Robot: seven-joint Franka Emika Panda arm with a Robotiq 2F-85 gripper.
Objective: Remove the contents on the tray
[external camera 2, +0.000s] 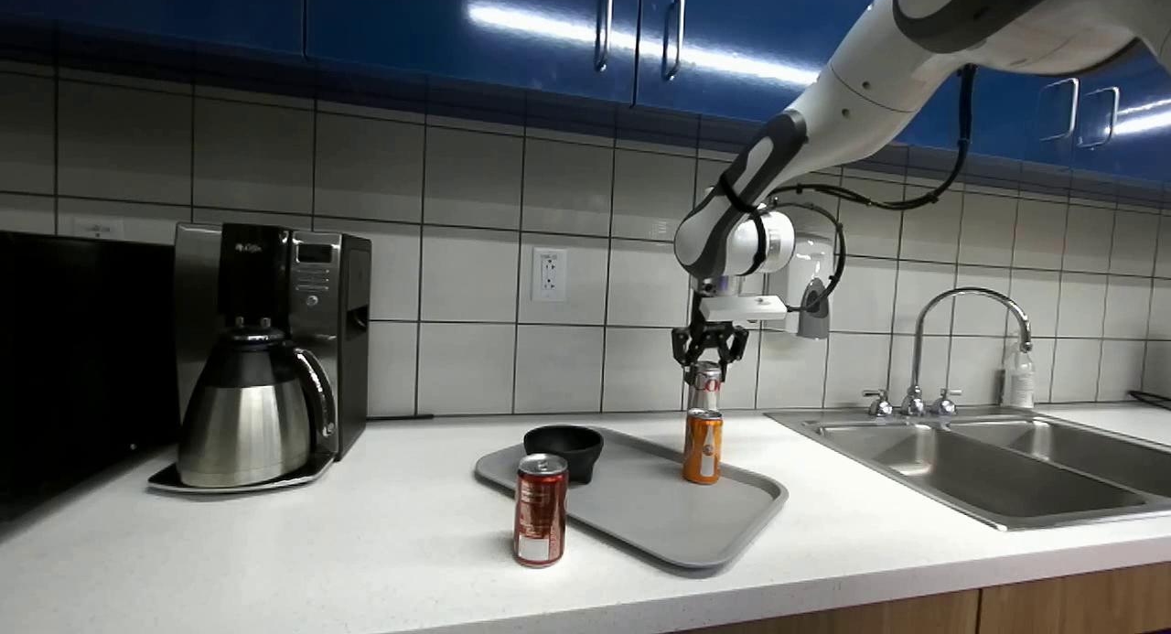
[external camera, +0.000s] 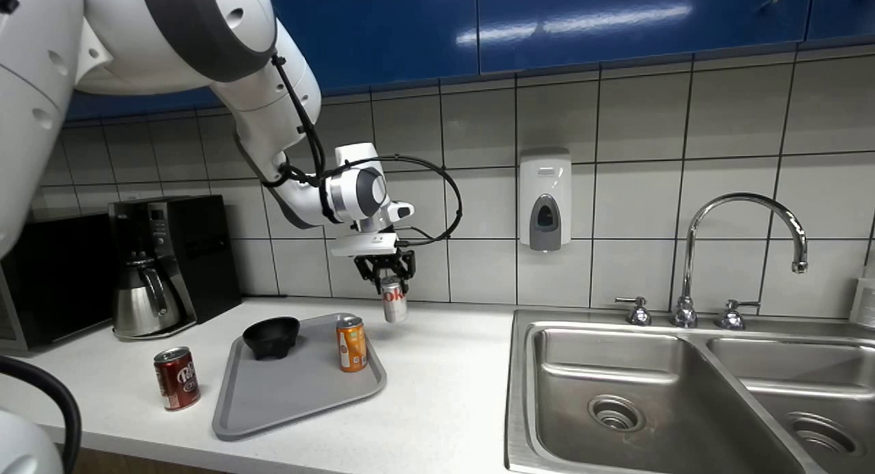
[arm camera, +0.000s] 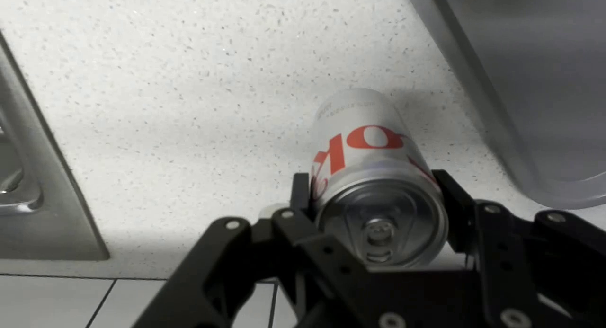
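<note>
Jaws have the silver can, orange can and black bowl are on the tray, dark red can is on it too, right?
Not the dark red can: an exterior view shows it standing on the counter, apart from the tray. The rest holds: silver can in the jaws, orange can and black bowl on the tray.

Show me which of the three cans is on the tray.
The orange can, standing upright on the grey tray. The dark red can stands on the counter, and the hand grips the silver-white can.
</note>
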